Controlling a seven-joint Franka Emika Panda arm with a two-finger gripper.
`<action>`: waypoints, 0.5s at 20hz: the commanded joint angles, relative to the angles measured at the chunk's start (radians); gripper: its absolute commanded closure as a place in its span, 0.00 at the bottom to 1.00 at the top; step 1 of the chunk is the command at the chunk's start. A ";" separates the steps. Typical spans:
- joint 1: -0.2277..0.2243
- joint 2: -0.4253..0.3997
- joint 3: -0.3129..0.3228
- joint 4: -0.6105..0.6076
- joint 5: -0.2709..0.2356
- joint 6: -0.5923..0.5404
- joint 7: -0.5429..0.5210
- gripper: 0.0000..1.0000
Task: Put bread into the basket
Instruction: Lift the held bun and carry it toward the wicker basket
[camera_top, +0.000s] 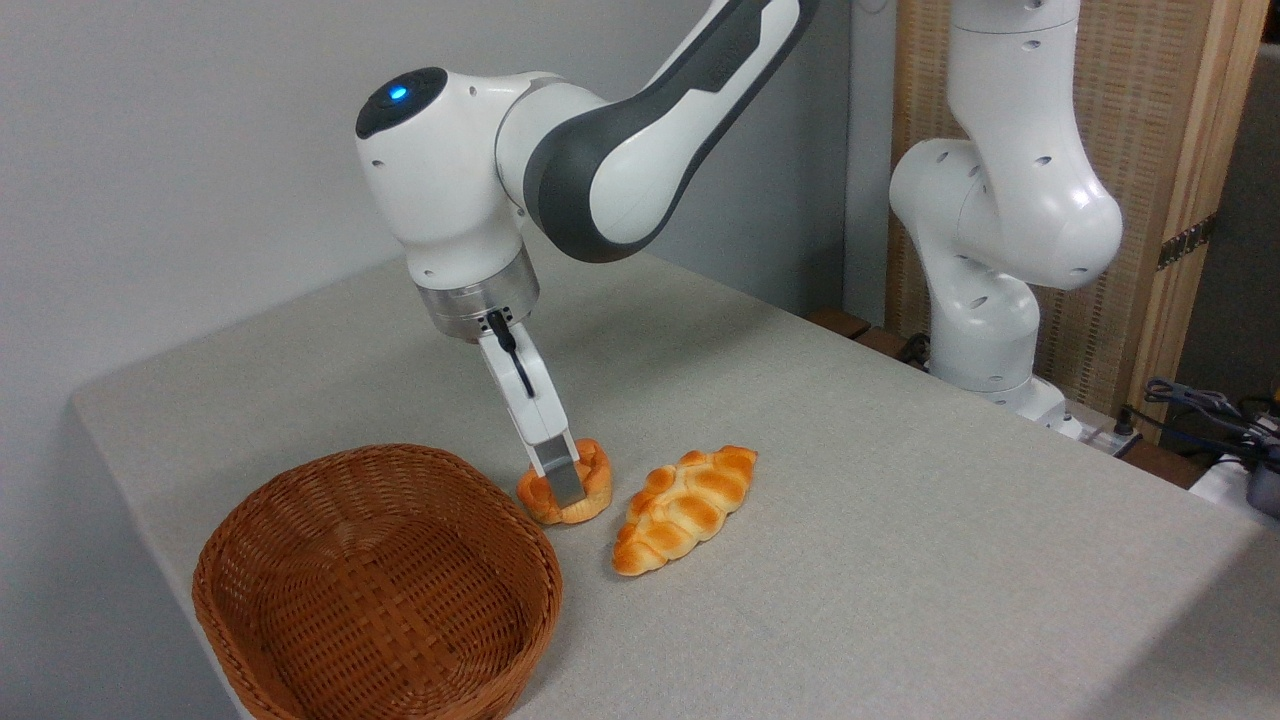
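The bread (597, 478), a small round orange-golden bun, sits on the table just right of the basket's far corner. My gripper (570, 482) comes down on it from above at a slant. The near grey finger (563, 482) lies across the bun's front, and the far finger is hidden behind the bun, which looks pinched between them. The brown wicker basket (300, 482) stands at the front left with nothing in it; its rim is a little to the left of the bun.
A longer braided golden loaf (685, 505) lies just right of the bun. The arm's white base (990, 320) rises at the back right, with cables (1210, 410) beyond the table's right edge. The table's left edge runs close to the left of the basket.
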 joint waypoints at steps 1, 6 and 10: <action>-0.008 -0.043 0.017 0.008 0.010 -0.066 -0.002 0.40; -0.002 -0.055 0.023 0.044 0.001 -0.099 -0.002 0.39; 0.000 -0.057 0.049 0.079 -0.005 -0.111 0.001 0.39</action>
